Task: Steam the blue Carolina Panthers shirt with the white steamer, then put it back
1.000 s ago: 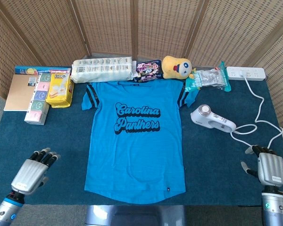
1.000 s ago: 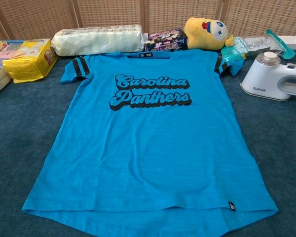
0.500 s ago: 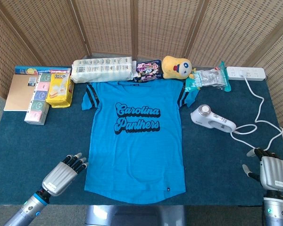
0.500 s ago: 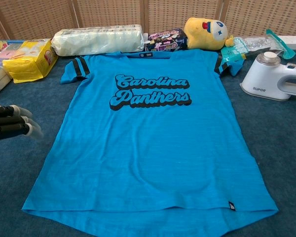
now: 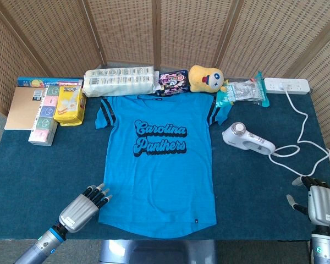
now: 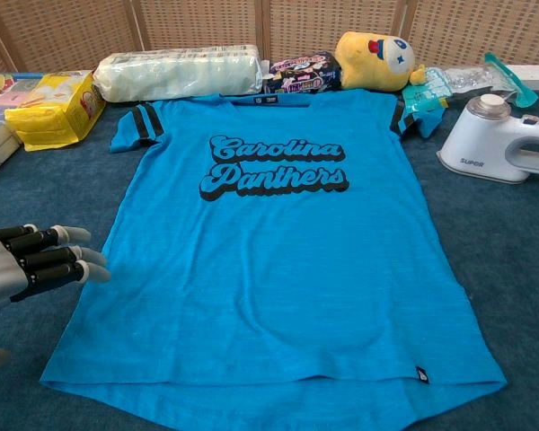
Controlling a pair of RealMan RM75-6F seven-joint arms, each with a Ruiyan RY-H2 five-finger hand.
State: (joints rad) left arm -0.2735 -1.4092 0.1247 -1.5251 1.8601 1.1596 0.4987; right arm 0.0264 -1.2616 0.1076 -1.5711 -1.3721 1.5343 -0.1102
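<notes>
Left hand (image 5: 82,206) has slid in from the lower-left corner to the hem-side edge of the flat-lying blue Carolina Panthers shirt (image 5: 157,165), fingers apart and holding nothing, tips right at the fabric edge; right hand (image 5: 322,202) is still near the lower-right corner, also empty with fingers loosely spread. Mid-right of frame, the white handheld steamer (image 5: 247,138) sits untouched on the dark blue tablecloth (image 5: 60,159), just right of the shirt, its white cord (image 5: 305,135) running to the white power strip (image 5: 286,84) upper right. Looks like left is going to pin the shirt, so steaming hasn't started.
</notes>
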